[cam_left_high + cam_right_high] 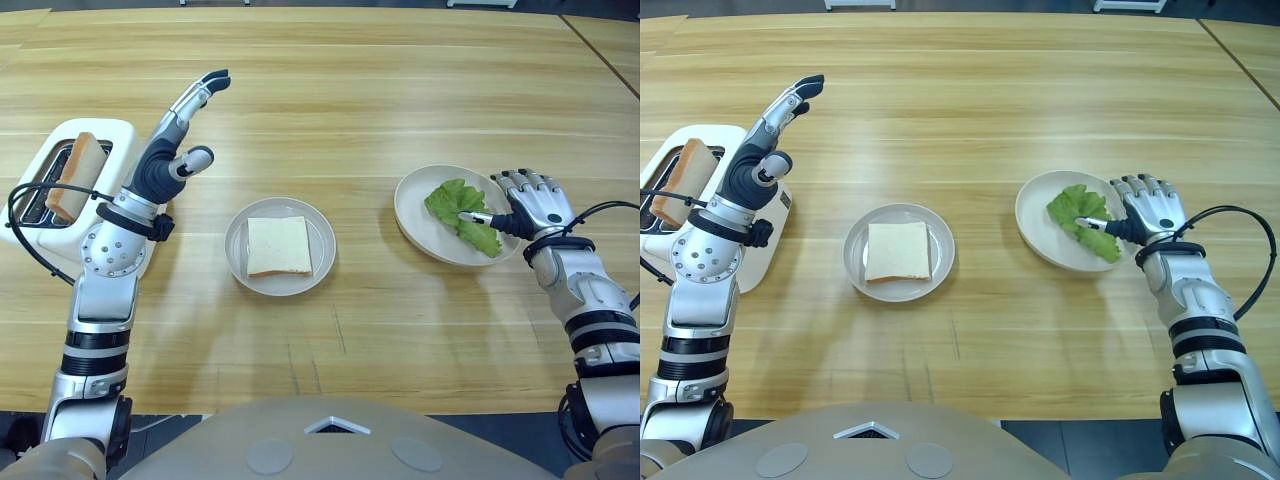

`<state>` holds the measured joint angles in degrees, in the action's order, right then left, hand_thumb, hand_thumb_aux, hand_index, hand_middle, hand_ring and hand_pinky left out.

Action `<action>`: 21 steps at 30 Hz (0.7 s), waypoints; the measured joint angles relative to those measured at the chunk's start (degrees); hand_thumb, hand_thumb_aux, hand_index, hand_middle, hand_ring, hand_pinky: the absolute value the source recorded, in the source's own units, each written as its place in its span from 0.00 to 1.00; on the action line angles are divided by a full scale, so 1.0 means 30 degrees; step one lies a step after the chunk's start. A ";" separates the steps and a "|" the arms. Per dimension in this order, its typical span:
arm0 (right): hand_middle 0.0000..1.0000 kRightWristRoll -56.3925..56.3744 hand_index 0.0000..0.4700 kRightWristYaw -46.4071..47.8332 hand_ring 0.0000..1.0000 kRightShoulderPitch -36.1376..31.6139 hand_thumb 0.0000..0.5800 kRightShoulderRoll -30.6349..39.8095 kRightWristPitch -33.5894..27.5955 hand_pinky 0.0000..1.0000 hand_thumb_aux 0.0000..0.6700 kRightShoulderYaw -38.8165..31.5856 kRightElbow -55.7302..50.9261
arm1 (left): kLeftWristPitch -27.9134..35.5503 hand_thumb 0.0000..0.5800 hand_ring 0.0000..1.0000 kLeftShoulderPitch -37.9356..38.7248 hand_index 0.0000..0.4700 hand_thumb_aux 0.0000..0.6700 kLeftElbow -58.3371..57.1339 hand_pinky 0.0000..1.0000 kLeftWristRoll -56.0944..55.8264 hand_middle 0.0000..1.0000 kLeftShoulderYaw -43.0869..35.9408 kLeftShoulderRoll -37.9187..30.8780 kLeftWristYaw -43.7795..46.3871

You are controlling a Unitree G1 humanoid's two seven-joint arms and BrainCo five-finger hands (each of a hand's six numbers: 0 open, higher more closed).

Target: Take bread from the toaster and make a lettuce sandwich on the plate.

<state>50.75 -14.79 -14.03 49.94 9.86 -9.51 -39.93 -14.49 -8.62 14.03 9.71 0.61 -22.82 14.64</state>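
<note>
Lettuce step is in hand. Bottom slice (278, 245) lies flat on the middle plate (240, 265), nothing on it yet. Lettuce (450, 203) lies in the side plate (410, 215), well to the right of it on the tabletop (350, 100).

Right hand (535, 205) sits at that plate's far-right rim, fingers spread and thumb pressed onto the leaf. Not yet a pinch on the lettuce, and the leaf is not lifted.

Left hand (175, 150) is raised beside the toaster (115, 135), fingers spread, holding nothing. Top slice (75, 175) stands in the toaster slot, not yet taken.

Progress, my estimate: roughly a third done.

Next move as I see it:
- lift the leaf clear of the rim, carry it left, lay it centred on the bottom slice
- leaf is limp, and a pinch on one edge would mean it may fold or drag, so release low
- then the left hand pulls the top slice to close the sandwich
</note>
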 measured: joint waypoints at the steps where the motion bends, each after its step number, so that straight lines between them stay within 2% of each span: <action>1: 0.00 -0.0093 0.10 0.0176 0.00 0.0142 0.19 0.0027 0.0004 0.00 0.10 -0.0095 0.0068 | -0.0001 0.00 0.00 0.0000 0.00 0.00 -0.0073 0.00 0.0032 0.00 -0.0001 -0.0001 0.0009; 2: 0.00 -0.0210 0.15 0.0354 0.00 0.0248 0.28 0.0032 0.0002 0.00 0.15 -0.0204 0.0087 | -0.0003 0.00 0.00 0.0000 0.00 0.00 -0.0130 0.00 0.0059 0.00 -0.0001 -0.0007 0.0030; 3: 0.00 -0.0264 0.16 0.0507 0.00 0.0296 0.30 0.0033 0.0002 0.00 0.16 -0.0324 0.0126 | -0.0005 0.00 0.00 0.0000 0.00 0.00 -0.0146 0.00 0.0064 0.00 -0.0001 -0.0022 0.0044; 4: 0.00 -0.0323 0.21 0.0634 0.00 0.0347 0.38 0.0033 0.0005 0.00 0.21 -0.0455 0.0231 | -0.0011 0.00 0.00 0.0000 0.00 0.00 -0.0153 0.00 0.0070 0.00 0.0000 -0.0041 0.0064; 11: 0.00 -0.0721 0.38 0.1012 0.00 0.0759 0.62 0.0159 -0.0008 0.00 0.38 -0.0693 0.0946 | -0.0043 0.00 0.00 0.0001 0.00 0.00 -0.0400 0.00 0.0082 0.00 0.0004 -0.0130 0.0126; 14: 0.00 -0.0952 0.50 0.1067 0.00 0.0846 0.75 0.0324 0.0061 0.00 0.50 -0.0699 0.1133 | -0.0051 0.00 0.00 0.0015 0.00 0.00 -0.0569 0.00 0.0117 0.00 0.0004 -0.0137 0.0130; 18: 0.00 -0.1101 0.59 0.1185 0.00 0.0899 0.83 0.0362 0.0141 0.00 0.59 -0.0769 0.1081 | -0.0103 0.00 0.00 0.0016 0.00 0.00 -0.0685 0.00 0.0143 0.00 0.0004 -0.0152 0.0158; 21: 0.00 -0.1185 0.79 0.1217 0.00 0.0902 0.96 0.0363 0.0220 0.00 0.79 -0.0935 0.1033 | -0.0110 0.00 0.00 0.0016 0.00 0.00 -0.0775 0.00 0.0144 0.00 0.0004 -0.0176 0.0171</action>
<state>47.20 -11.14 -11.33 51.03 10.52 -12.31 -36.83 -14.82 -8.57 11.70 10.14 0.62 -23.35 15.15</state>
